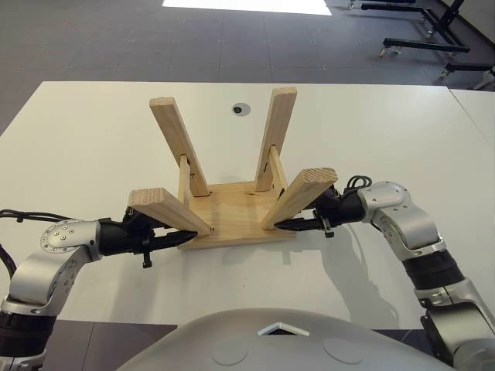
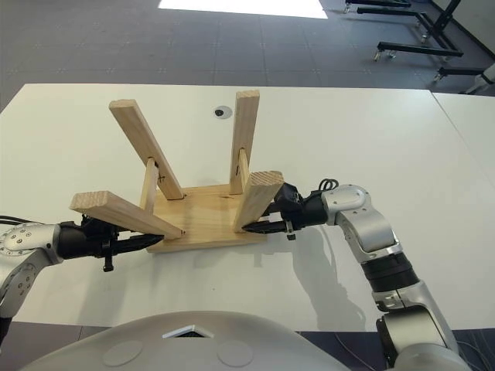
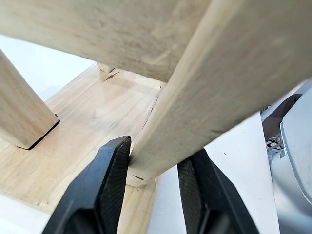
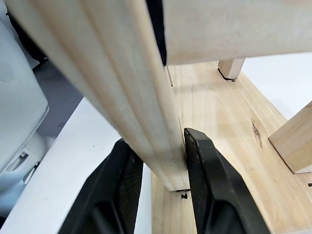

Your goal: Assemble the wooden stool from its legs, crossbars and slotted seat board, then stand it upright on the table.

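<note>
text | I read no lettering, labels, numbers or signs on my feeds | stool (image 1: 236, 215) | I see bare wood grain and black pen marks | worktop (image 1: 93, 139) | plain white

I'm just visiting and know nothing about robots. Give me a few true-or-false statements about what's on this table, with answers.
1. The stool is upside down, its seat board flat on the table. True.
2. The left jaws grip the near left leg close to the seat board. True.
3. The right jaws hang open, clear of the wood. False: they are shut on the near right leg.
4. Only two legs are fitted. False: four legs stick up from the seat board.
</note>
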### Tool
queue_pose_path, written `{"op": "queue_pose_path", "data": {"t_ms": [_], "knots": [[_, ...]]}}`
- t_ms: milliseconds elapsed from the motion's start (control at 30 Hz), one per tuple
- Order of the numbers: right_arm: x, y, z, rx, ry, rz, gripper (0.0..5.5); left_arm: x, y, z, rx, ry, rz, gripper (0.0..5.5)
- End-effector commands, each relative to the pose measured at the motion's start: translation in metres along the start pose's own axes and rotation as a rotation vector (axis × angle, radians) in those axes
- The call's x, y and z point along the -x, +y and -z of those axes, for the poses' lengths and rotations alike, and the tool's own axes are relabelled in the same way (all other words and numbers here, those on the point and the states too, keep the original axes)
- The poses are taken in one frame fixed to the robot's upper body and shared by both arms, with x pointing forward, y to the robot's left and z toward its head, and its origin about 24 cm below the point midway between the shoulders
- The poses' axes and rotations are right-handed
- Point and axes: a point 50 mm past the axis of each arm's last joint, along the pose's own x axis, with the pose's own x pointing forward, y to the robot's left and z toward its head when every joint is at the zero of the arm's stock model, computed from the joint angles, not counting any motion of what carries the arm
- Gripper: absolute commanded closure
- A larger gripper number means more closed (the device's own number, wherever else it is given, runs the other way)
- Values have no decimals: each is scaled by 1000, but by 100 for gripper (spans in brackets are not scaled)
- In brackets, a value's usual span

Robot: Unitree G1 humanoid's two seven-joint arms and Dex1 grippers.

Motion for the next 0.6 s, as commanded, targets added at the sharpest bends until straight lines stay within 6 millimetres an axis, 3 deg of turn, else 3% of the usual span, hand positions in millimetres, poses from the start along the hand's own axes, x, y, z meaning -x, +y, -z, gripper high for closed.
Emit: {"op": "queue_pose_path", "data": {"t_ms": [33,200,367,600], "knots": [[0,9,-9,-42,-31,-67,429,-6,-3,-3,78,-31,26,413],[6,13,-33,-181,-87,-92,435,-11,-5,-16,253,-35,52,414],[9,16,-53,-378,-74,-204,443,-10,-15,-31,511,-103,204,415],[13,12,-65,-570,-57,-237,447,-6,-24,-32,725,-84,300,427]]}}
